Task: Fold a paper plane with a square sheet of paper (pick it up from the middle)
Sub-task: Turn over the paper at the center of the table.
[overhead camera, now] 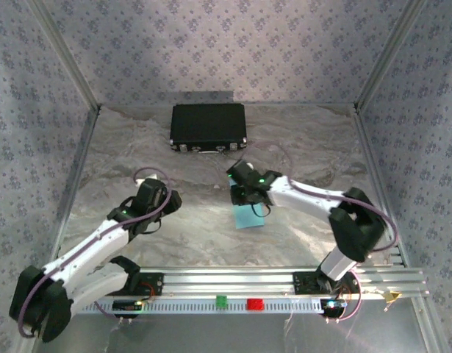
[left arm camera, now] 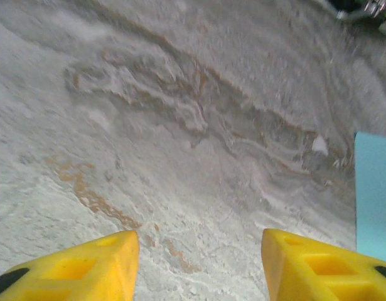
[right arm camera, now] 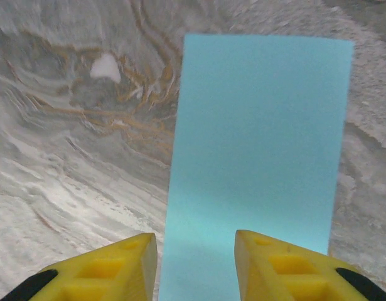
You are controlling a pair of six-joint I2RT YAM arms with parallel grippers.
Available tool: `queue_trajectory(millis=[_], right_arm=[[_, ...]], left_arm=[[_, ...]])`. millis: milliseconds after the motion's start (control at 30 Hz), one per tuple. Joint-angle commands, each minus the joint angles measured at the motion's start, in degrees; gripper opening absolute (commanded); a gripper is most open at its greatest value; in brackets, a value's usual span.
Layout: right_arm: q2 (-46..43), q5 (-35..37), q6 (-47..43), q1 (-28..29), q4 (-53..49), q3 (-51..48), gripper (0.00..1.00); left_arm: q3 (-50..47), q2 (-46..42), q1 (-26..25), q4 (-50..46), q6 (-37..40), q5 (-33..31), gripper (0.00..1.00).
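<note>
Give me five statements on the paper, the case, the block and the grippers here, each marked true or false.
1. The paper lies on the table, under the parted jaws of the right gripper. True.
2. The left gripper grips the paper. False: its jaws stand open over bare table, with the paper off to one side.
3. The case stands at the far side of the table. True.
4. The paper rests on the case. False: the two lie apart, and the paper is on the table.
5. The red block sits on the paper. False: it sits on the rail at the near edge.
</note>
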Motion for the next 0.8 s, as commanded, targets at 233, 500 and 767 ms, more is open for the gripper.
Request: queue_trajectory(millis=[233, 500, 767], right_arm=[[-11.9, -27.6, 9.1, -19.3, 22.1, -24.4, 0.23], [-10.8, -36.6, 9.9, -23.6, 28.9, -28.2, 0.14], [-4.1, -40.2, 10.3, -24.1, 32.8, -27.6, 0.09]], left_arm=[[10.1, 20.4, -4.0, 10.6, 3.7, 18.9, 0.45], [17.0, 33.7, -9.4, 16.8, 1.5, 26.3, 0.42], [19.5, 38.8, -11.4, 18.9, -0.4, 28.7, 0.42]])
